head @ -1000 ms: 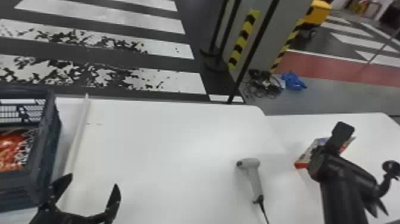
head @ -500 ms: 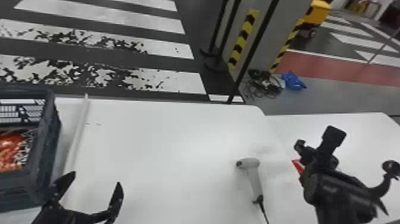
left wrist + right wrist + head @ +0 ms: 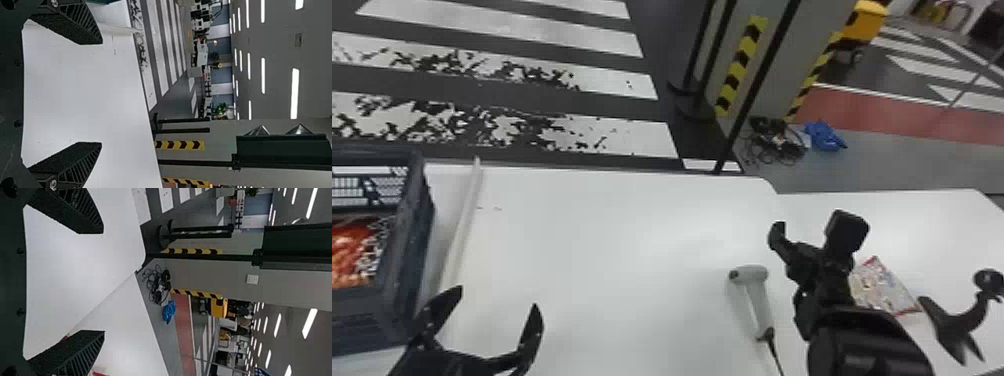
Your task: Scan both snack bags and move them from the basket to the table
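At the far left, a red-and-orange snack bag (image 3: 352,252) lies inside the dark basket (image 3: 407,295). Beside the basket's right side, my left gripper (image 3: 487,305) is open and empty; the left wrist view also has this gripper (image 3: 101,93), fingers wide apart. A second snack bag (image 3: 884,290) rests on the right-hand table, partly behind the right arm. My right gripper (image 3: 799,260) is to the left of that bag, above the table; in the right wrist view the gripper (image 3: 103,282) stands open with nothing between its fingers. The grey scanner (image 3: 754,295) lies to the left of it, handle toward the robot.
A pale strip (image 3: 463,230) runs along the white table (image 3: 612,250) near the basket. The scanner's cable trails to the front edge. A black curved stand (image 3: 959,320) is at the right. Beyond the tables are a pillar and black posts.
My right gripper has swung to the left, off the bag on the right-hand table, uncovering more of it. The left gripper has hardly moved.
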Robot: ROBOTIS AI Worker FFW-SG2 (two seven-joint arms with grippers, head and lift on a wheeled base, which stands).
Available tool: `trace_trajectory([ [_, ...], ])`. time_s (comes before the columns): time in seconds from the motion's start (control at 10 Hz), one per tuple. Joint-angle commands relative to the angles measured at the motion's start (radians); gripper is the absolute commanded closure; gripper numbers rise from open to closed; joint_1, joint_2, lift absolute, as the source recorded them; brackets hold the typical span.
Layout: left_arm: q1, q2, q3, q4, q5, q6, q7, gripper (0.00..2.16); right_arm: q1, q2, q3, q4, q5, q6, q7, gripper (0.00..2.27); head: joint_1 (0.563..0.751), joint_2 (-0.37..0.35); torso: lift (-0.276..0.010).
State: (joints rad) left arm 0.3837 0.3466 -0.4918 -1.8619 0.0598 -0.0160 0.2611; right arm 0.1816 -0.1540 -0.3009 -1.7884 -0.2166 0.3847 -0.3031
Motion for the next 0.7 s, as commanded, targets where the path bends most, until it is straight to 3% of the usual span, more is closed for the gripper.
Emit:
trace_trajectory([
  [0.0,0.001,0.000,-0.005,-0.014,0.000,0.003,0.003,0.07,0.085,0.028,0.048,-0.109,-0.001,-0.002,0.033,0.01,0.695,-0.350,-0.098],
  [0.3,0.007,0.000,-0.001,-0.059,-0.006,0.031,0.009,0.07,0.271,0.068,0.178,-0.293,0.049,-0.054,0.058,0.01,0.695,-0.350,-0.098],
  [0.5,0.041,0.002,0.012,-0.103,-0.020,0.040,0.010,0.07,0.352,0.083,0.276,-0.342,0.103,-0.112,0.061,0.01,0.695,-0.348,-0.098],
  [0.6,0.075,0.009,0.032,-0.152,-0.040,0.074,0.010,0.07,0.380,0.088,0.315,-0.350,0.126,-0.143,0.059,0.01,0.695,-0.313,-0.098],
])
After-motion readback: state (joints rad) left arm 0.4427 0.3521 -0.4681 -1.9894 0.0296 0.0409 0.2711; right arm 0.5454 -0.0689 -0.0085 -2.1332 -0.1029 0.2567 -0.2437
